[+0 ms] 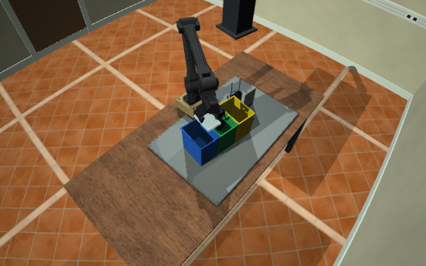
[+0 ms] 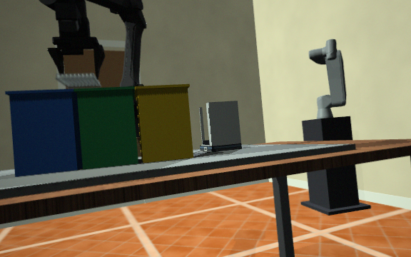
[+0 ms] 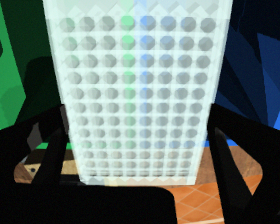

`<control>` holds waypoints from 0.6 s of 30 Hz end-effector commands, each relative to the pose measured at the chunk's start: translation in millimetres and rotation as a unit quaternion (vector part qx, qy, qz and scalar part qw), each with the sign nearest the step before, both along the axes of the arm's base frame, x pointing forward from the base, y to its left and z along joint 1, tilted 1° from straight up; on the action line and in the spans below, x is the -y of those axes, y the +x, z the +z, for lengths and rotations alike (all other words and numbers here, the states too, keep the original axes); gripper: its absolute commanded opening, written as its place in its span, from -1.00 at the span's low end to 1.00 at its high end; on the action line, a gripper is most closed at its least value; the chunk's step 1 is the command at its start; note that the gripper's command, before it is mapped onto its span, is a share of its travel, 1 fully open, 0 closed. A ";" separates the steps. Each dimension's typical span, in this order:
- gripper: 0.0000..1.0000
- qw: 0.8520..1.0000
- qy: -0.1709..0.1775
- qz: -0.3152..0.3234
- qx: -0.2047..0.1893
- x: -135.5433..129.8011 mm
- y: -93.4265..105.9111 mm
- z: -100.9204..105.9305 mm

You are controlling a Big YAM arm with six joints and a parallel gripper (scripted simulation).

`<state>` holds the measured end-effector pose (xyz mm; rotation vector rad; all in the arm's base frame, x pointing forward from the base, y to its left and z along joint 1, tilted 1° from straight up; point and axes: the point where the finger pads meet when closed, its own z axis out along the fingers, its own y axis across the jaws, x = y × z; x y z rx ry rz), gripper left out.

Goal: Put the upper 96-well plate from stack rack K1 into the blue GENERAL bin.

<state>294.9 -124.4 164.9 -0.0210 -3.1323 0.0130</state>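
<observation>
1. Three bins stood touching in a row: you had the blue bin (image 1: 198, 143), green bin (image 1: 227, 130) and yellow bin (image 1: 239, 114).
2. Your gripper (image 2: 78, 73) clamped the 96-well plate (image 1: 210, 122), held above the blue-green boundary, just over the rims.

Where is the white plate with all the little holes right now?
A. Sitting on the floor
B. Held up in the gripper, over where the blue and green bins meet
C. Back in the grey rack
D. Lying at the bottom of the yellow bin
B. The gripper is shut on the plate, holding it above the rims, over the edge between the blue bin and the green bin.
</observation>
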 end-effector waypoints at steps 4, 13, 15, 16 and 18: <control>-1.00 1.000 -0.013 0.008 0.028 33.3 26.2 17.8; -1.00 1.000 -0.007 0.008 0.013 52.1 23.6 8.0; -1.00 1.000 -0.014 0.008 0.025 63.1 33.3 17.5; -1.00 1.000 -0.014 0.008 0.026 66.7 34.7 17.5; -1.00 1.000 -0.015 0.008 0.026 73.5 36.7 17.5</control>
